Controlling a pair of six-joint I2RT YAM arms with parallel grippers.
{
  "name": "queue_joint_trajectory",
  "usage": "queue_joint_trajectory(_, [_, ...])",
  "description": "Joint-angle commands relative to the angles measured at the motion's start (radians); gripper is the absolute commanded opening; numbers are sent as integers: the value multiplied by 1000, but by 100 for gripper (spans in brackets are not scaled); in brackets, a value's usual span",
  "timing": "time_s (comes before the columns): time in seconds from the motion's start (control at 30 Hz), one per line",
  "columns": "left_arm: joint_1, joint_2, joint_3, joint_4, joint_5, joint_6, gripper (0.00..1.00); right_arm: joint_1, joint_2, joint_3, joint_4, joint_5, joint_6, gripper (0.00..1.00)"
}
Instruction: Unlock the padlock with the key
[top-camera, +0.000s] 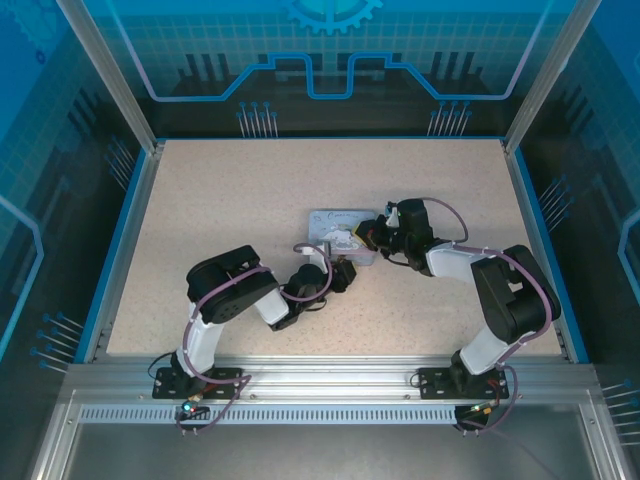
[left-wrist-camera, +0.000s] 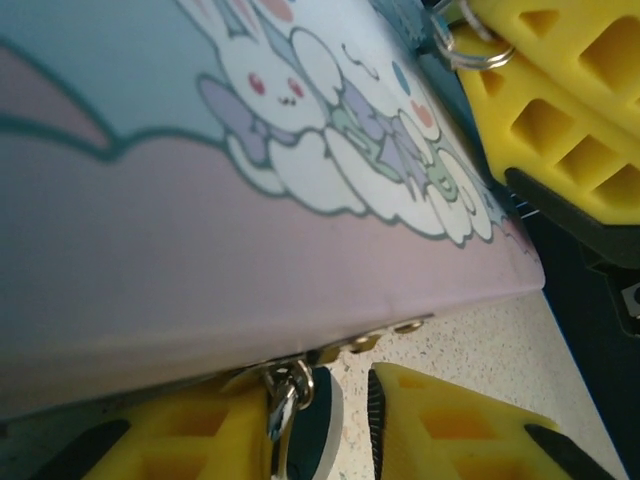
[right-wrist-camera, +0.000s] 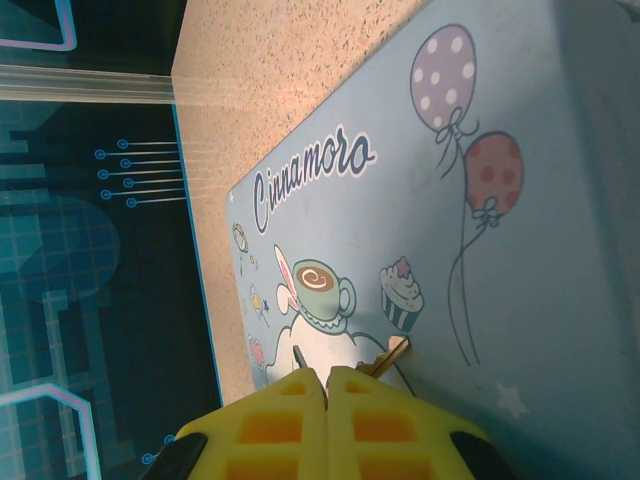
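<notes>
The padlock is a tiny dark body with a metal shackle. It hangs from the hasp on the front of the pale blue cartoon tin. My left gripper is open at the tin's front edge. The padlock sits between its yellow fingers, against the left one, with a gap to the right one. My right gripper is shut over the tin's lid. A thin key pokes out beside its fingers, with its tip on the lid. The key ring shows by those fingers.
The tin lies near the middle of the speckled table, with both arms meeting at it. Blue rails border the table, glass walls stand behind and at the sides, and open tabletop lies to the left and behind the tin.
</notes>
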Motion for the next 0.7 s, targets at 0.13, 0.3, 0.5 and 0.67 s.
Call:
queue_joint_trajectory(0.13, [-9,13,-1,-37,-28,-9,15,4,22,-8,-17,-7,-8,0])
queue_joint_trajectory(0.3, [-6,-32,-11,-61,-5,-21,1,1,22,-8,-15,-13,-7,0])
queue_joint_trajectory(0.5, [18,-154,0,-178,106,-71,0,-16,10,5,-18,-37,-7,0])
queue_joint_trajectory(0.67, [71,-238,32,-313,233,-168,0,-40,-44,46,-52,-63,-27,0])
